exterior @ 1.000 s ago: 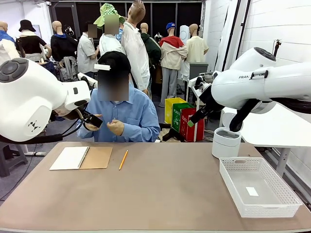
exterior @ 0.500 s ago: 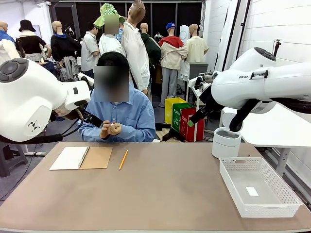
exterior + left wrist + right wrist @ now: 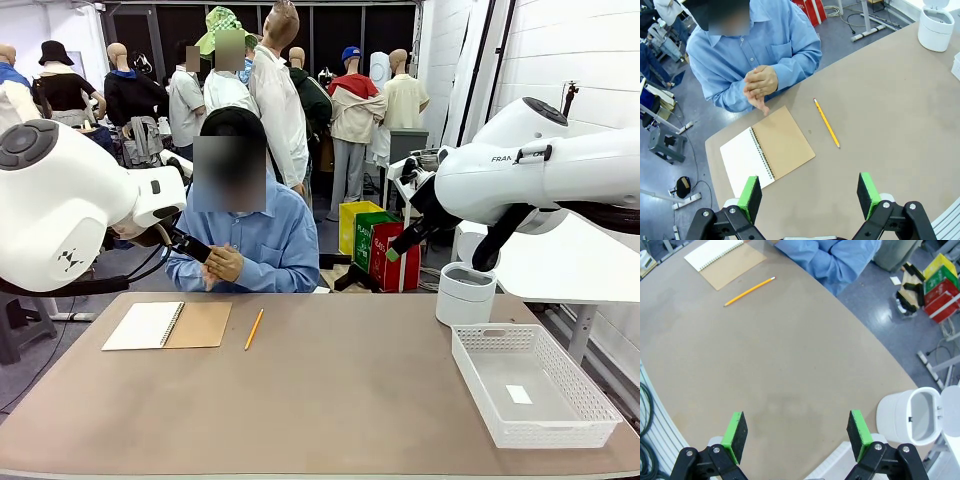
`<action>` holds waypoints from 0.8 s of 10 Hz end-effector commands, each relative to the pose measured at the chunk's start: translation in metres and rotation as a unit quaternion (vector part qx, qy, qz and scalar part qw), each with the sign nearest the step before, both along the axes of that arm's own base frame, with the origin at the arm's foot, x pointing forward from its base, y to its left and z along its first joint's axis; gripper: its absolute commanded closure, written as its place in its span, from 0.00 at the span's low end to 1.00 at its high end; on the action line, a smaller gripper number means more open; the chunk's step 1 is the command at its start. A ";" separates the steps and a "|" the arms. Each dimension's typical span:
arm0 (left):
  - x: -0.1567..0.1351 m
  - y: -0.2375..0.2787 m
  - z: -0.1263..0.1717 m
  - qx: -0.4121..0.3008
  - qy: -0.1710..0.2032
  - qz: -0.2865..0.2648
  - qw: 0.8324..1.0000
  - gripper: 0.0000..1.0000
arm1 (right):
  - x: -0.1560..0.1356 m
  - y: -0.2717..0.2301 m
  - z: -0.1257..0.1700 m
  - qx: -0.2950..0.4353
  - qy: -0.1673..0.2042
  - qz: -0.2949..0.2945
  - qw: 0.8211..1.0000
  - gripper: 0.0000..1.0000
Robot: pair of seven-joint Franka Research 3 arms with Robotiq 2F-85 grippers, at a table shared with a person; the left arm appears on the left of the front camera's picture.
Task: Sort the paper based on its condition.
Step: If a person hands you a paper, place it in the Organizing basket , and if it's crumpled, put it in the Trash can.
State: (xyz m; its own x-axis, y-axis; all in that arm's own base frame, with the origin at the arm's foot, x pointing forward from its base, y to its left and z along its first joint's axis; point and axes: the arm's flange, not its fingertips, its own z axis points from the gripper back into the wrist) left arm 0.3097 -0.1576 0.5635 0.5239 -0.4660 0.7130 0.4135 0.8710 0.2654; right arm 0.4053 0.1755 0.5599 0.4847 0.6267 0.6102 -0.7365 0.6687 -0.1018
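The left gripper (image 3: 809,194) and right gripper (image 3: 797,434) hang high, jaws wide apart and empty, apparently waiting on the person. Ahead of the left one lies the notebook (image 3: 767,152), with clasped hands (image 3: 760,82) just beyond.

White brick wall (image 3: 580,50), grey floor (image 3: 35,372), brown table (image 3: 340,410)

My left pincer (image 3: 808,187) is cut off at the bottom edge, the notebook (image 3: 727,260) runs off the right wrist view's top, and I can't identify the white scrap (image 3: 518,394) in the basket (image 3: 560,433).
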 end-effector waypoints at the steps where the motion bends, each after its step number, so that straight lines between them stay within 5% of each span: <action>1: 0.001 0.000 0.000 0.006 -0.005 -0.002 1.000 0.00 | 0.001 0.001 -0.001 -0.001 0.002 -0.002 1.000 0.00; 8: 0.001 0.000 0.000 0.006 -0.005 -0.002 1.000 0.00 | 0.001 0.001 -0.001 -0.001 0.002 -0.002 1.000 0.00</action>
State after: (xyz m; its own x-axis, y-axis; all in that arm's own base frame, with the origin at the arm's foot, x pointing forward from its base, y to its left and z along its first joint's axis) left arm 0.3097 -0.1576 0.5635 0.5239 -0.4660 0.7130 0.4135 0.8710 0.2654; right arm 0.4053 0.1755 0.5599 0.4847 0.6267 0.6102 -0.7365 0.6687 -0.1018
